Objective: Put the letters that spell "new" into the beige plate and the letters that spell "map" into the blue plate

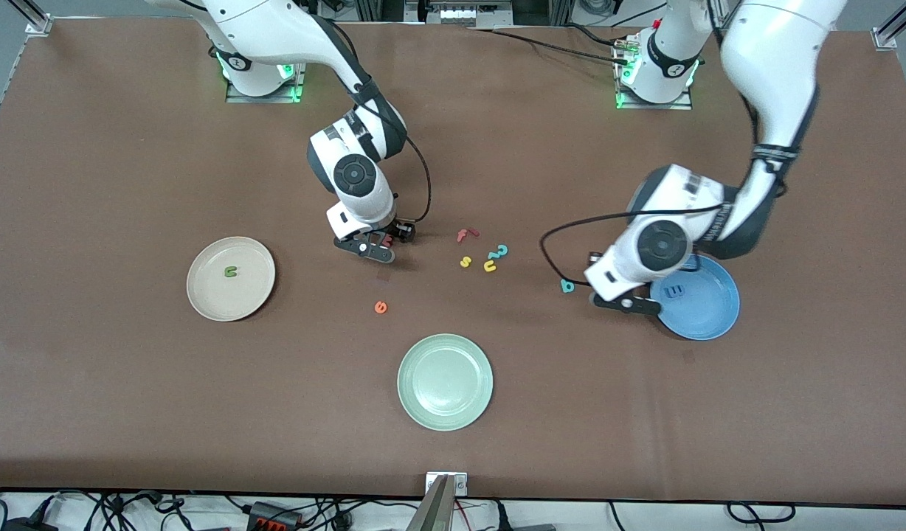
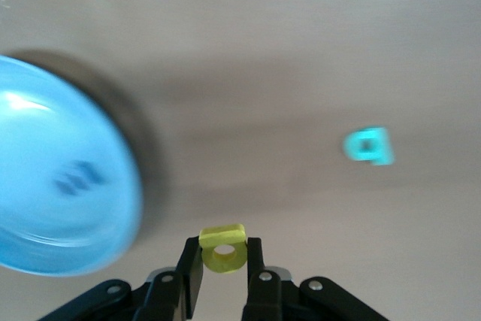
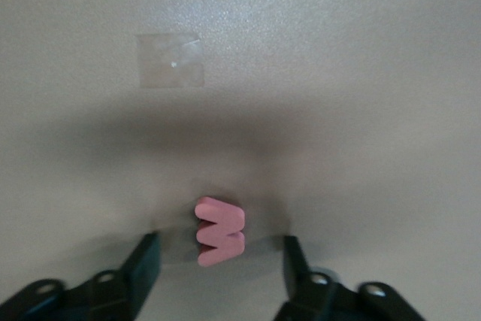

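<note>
My left gripper is shut on the yellow a and hangs over the table just beside the blue plate, where the blue m lies. The teal b rests on the table nearby. My right gripper is down at the table, open, its fingers either side of the pinkish-red w with gaps on both sides. The dark green n lies in the beige plate. The orange e sits on the table nearer the front camera than the w.
A pale green plate stands near the front edge. A red f, yellow s, yellow u and teal curly piece cluster mid-table between the arms. A patch of clear tape is stuck to the table by the w.
</note>
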Available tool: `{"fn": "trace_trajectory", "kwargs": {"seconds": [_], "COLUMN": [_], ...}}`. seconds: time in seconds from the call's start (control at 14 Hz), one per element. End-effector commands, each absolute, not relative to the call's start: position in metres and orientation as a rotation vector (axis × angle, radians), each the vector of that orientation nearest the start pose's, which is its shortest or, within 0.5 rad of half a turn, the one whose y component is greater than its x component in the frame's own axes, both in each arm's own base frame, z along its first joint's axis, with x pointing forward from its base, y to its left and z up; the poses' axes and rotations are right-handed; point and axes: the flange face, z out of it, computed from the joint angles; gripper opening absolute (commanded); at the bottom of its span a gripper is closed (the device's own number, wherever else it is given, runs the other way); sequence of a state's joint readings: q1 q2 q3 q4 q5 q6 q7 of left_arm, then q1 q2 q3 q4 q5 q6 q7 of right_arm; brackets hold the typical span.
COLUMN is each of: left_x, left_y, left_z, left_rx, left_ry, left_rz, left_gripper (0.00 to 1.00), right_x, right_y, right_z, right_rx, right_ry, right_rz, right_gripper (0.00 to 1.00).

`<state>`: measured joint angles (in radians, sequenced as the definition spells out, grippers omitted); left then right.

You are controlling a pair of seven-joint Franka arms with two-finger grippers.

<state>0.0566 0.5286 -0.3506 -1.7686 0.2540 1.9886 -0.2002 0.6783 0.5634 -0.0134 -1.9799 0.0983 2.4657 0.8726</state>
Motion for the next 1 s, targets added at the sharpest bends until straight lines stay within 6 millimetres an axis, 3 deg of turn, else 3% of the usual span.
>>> {"fn": "trace_trajectory", "kwargs": {"seconds": [0.0, 0.07, 0.14, 0.21, 0.43, 0.57, 0.79, 0.93], "left_x": [0.623, 0.627, 0.628, 0.631, 0.629, 0.622, 0.611, 0.61], "left_y": [-0.081, -0.055, -0.042, -0.038, -0.066, -0.104, -0.165, -0.192], "left_z": [0.245, 0.236, 0.225, 0.224, 0.232, 0.243, 0.249, 0.245], "left_rx": [-2.996, -3.012, -3.025, -3.026, -3.018, -3.027, -3.086, -3.132], "left_ry": [0.492, 0.512, 0.552, 0.61, 0.698, 0.735, 0.538, 0.406], "left_rz": [0.391, 0.371, 0.36, 0.347, 0.351, 0.38, 0.354, 0.274], "left_gripper": [0.18, 0.22, 0.37, 0.99, 1.0, 1.0, 1.0, 1.0], "right_x": [0.474, 0.475, 0.476, 0.476, 0.479, 0.489, 0.518, 0.543], "right_y": [0.373, 0.373, 0.372, 0.371, 0.37, 0.37, 0.351, 0.323], "right_z": [0.173, 0.174, 0.174, 0.174, 0.176, 0.185, 0.206, 0.225], "right_rx": [-3.103, -3.101, -3.101, -3.101, -3.098, -3.09, -3.098, -3.14], "right_ry": [0.48, 0.479, 0.482, 0.482, 0.48, 0.488, 0.466, 0.395], "right_rz": [0.142, 0.138, 0.138, 0.138, 0.133, 0.113, 0.089, 0.161], "right_gripper": [0.58, 0.5, 0.41, 0.32, 0.22, 0.19, 0.19, 0.19]}}
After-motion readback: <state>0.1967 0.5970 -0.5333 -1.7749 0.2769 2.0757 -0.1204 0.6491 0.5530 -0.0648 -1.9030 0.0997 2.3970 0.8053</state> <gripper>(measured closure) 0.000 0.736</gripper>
